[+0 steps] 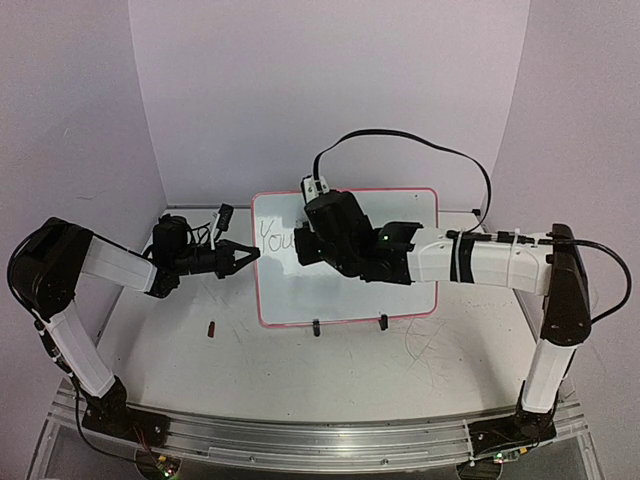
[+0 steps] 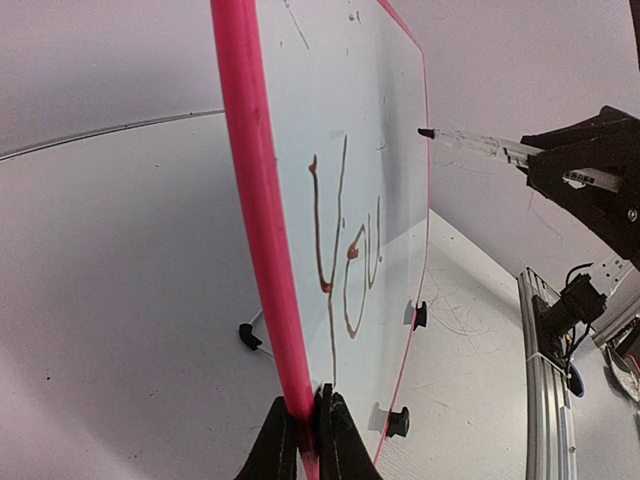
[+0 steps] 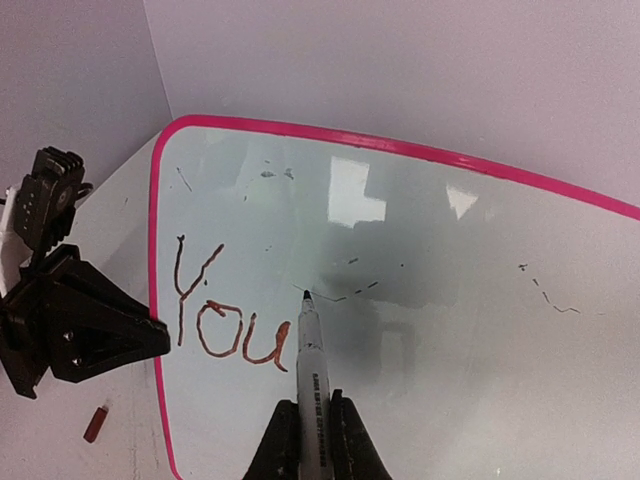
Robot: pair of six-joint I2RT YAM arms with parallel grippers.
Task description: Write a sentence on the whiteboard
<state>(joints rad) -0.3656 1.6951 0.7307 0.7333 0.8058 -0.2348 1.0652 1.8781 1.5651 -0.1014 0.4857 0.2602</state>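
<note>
The whiteboard [image 1: 300, 290], glossy white with a pink frame, stands upright on the table. It bears the handwritten word "You" [image 1: 277, 238] near its left edge, dark reddish-brown in the right wrist view [image 3: 225, 320] and left wrist view [image 2: 345, 260]. My left gripper [image 1: 250, 255] is shut on the board's left frame edge [image 2: 262, 250], jaws pinching it [image 2: 306, 440]. My right gripper [image 1: 303, 245] is shut on a marker [image 3: 310, 370] in front of the board. The marker tip [image 3: 305, 297] sits just right of the "u", above it; I cannot tell whether it touches.
A small dark red cap [image 1: 212, 327] lies on the table left of the board, also in the right wrist view [image 3: 95, 423]. Two black clip feet [image 1: 382, 321] hold the board's lower edge. A black cable [image 1: 400, 137] arcs above. Faint scratches [image 1: 430, 345] mark the tabletop.
</note>
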